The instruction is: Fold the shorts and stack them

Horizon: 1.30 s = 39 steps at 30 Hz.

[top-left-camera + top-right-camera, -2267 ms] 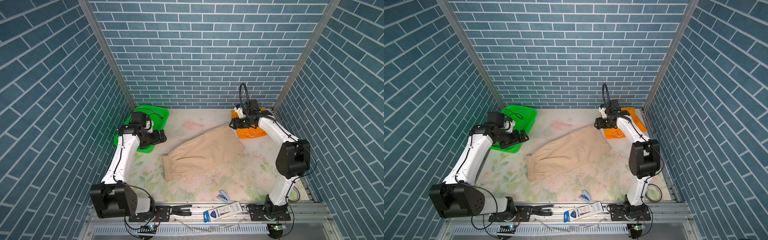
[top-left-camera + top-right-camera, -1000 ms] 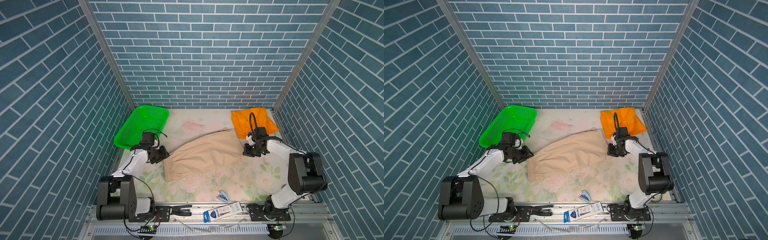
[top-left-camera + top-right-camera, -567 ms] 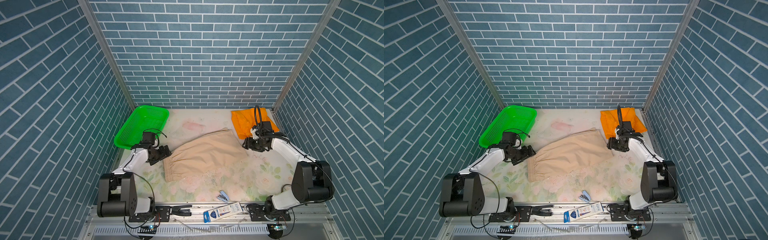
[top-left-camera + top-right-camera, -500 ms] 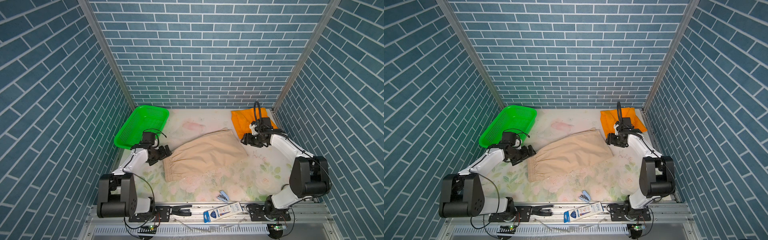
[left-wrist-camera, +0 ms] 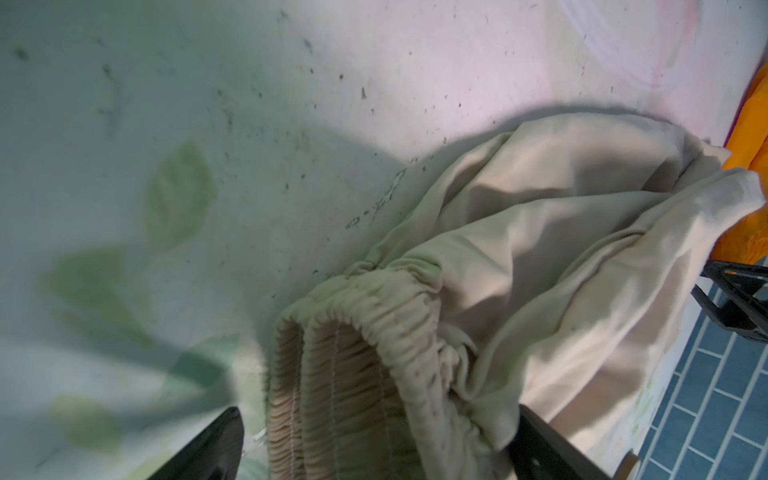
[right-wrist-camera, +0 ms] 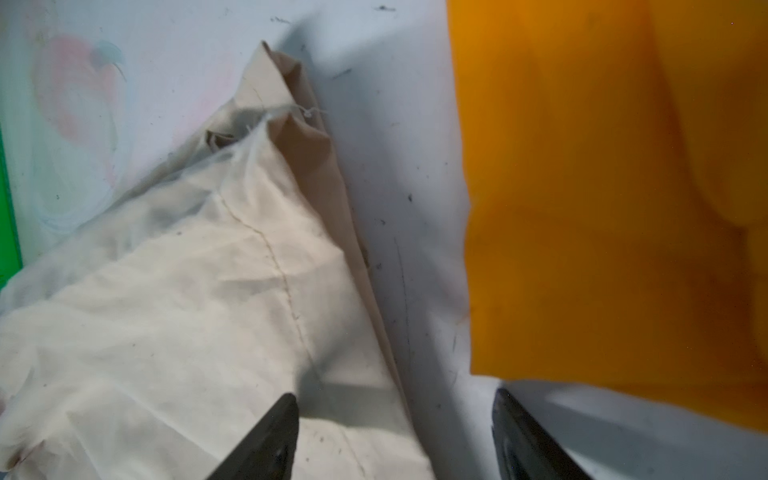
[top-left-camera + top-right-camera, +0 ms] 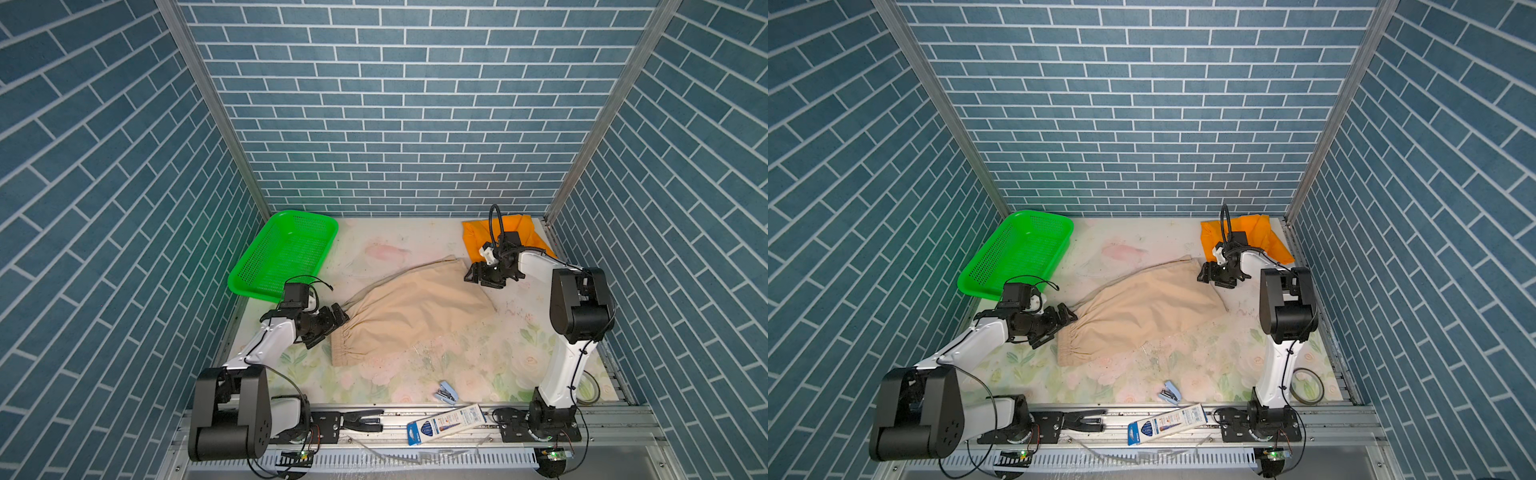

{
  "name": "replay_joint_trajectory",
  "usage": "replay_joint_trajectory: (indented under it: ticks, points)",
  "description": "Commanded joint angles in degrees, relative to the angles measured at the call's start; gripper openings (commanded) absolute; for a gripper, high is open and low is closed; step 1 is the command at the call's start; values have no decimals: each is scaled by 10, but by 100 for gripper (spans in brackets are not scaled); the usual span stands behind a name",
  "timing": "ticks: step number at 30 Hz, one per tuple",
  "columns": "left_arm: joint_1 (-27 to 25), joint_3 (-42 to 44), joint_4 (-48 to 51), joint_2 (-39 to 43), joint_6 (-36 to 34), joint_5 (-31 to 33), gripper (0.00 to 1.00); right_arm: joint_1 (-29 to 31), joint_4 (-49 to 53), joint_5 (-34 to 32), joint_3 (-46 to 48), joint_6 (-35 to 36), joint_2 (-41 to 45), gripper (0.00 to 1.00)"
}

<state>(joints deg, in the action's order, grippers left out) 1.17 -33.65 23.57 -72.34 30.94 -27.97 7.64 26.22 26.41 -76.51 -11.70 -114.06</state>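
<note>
The beige shorts [image 7: 407, 316] [image 7: 1133, 316] lie spread flat near the middle of the flowered table [image 7: 415, 245], set on a slant, with the gathered waistband [image 5: 374, 332] at the near left end and the leg hems pointing toward the far right. The orange shorts [image 7: 473, 241] [image 7: 1262, 237] lie folded in the far right corner, just beside the beige hem and apart from it, with a strip of bare table between the two in the right wrist view. The left gripper [image 7: 328, 326] [image 7: 1054, 326] sits low at the waistband corner with its jaws wide apart; in the left wrist view the bunched elastic lies between the two black fingers [image 5: 216, 449] without being pinched. The right gripper [image 7: 478, 279] [image 7: 1210, 279] hangs over the hem corner of the beige pair, jaws apart and holding nothing (one finger [image 6: 270, 444] is over the beige cloth, the other over bare table next to the orange edge). A green basket [image 7: 286, 253] stands in the far left corner, well apart from both pairs. Near the front edge lie a small blue stapler [image 7: 445, 392] and a flat pencil box [image 7: 446, 419], and a roll of tape [image 7: 1307, 385] lies at the front right.
</note>
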Motion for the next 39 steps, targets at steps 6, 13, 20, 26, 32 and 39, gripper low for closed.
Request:
replay_joint_trajectory:
  ticks: [6,13,20,26,32,39]
  points:
    - [2,5,-19,-32,-6,-20,100,8,-47,49,9,-13,-37,74]
    - [2,-12,-16,-49,-21,-13,99,15,-79,95,2,-38,-57,49]
    - [2,-41,15,-54,-40,15,94,15,-46,111,-29,-41,-20,5]
    - [3,-56,34,-71,-57,39,93,18,32,13,-31,-44,90,0]
    - [3,-57,26,-97,-62,41,93,22,79,-50,-40,-40,119,0]
    - [3,-62,37,-85,-71,60,99,23,53,-24,-87,-21,16,40]
